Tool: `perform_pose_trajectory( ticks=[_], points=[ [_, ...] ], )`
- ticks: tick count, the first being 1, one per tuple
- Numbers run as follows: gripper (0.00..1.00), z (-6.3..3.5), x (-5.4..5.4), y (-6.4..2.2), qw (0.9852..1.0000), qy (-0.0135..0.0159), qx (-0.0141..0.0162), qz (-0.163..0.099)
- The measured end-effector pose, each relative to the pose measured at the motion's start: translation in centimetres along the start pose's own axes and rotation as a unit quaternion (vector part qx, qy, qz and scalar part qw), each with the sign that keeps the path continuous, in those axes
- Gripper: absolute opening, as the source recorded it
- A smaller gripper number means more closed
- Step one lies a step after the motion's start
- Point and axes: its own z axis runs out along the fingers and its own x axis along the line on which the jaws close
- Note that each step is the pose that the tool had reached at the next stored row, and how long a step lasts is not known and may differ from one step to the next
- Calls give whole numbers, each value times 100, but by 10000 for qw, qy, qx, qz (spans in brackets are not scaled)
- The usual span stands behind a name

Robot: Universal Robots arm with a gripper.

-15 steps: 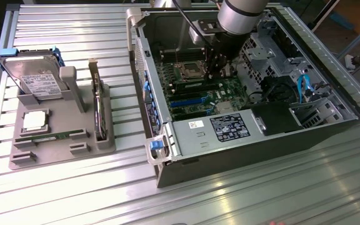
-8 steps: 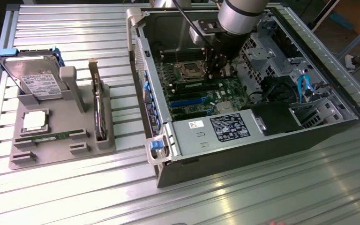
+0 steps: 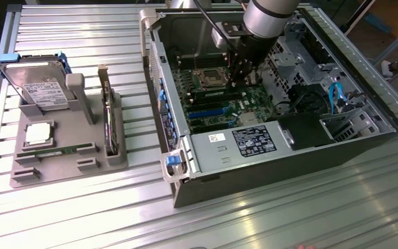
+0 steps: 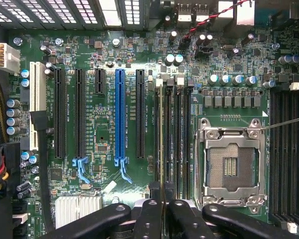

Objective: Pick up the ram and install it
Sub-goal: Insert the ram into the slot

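Gripper [image 4: 163, 201] was seen closed down to a narrow gap on the ram [image 4: 162, 139], held edge-on over the memory slots [image 4: 179, 139] beside the CPU socket [image 4: 231, 167]; pickup judged done; full seating could not be confirmed (stick not yet released).

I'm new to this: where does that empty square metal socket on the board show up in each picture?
Exterior view: the empty socket sits inside the open case, just to the exterior view's left of the gripper.
Wrist view: the empty socket lies between two banks of black memory slots.
Shared landmark: the blue slot, on the green board in both views.
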Motion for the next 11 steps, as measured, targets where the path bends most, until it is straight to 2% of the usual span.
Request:
perform_pose_trajectory(
  ticks=[2,4,5,11],
  points=[
    [12,0,0,0,10000,0,0,-1],
    [12,-1,0,-21,10000,0,-45,1],
    [12,-1,0,-26,10000,0,-56,2],
    [12,-1,0,-31,10000,0,-65,2]
  ],
)
